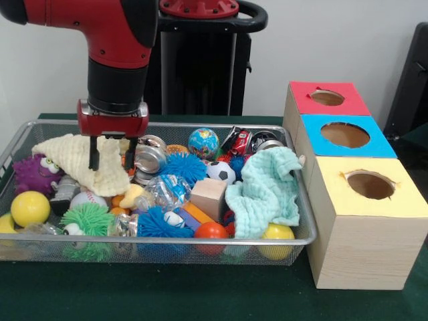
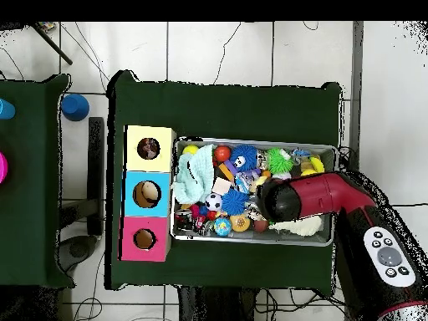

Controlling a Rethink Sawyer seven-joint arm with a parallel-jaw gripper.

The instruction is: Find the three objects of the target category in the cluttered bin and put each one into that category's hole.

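Soft yellow cloth (image 1: 80, 160) looks light and floppy; the open tool (image 1: 112, 152) should pinch its bunched middle.

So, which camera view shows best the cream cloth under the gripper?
The front view shows it best: the cream cloth lies draped at the far left of the wire bin, with the open gripper down at it. In the overhead view, the arm covers most of it; only a pale strip shows.
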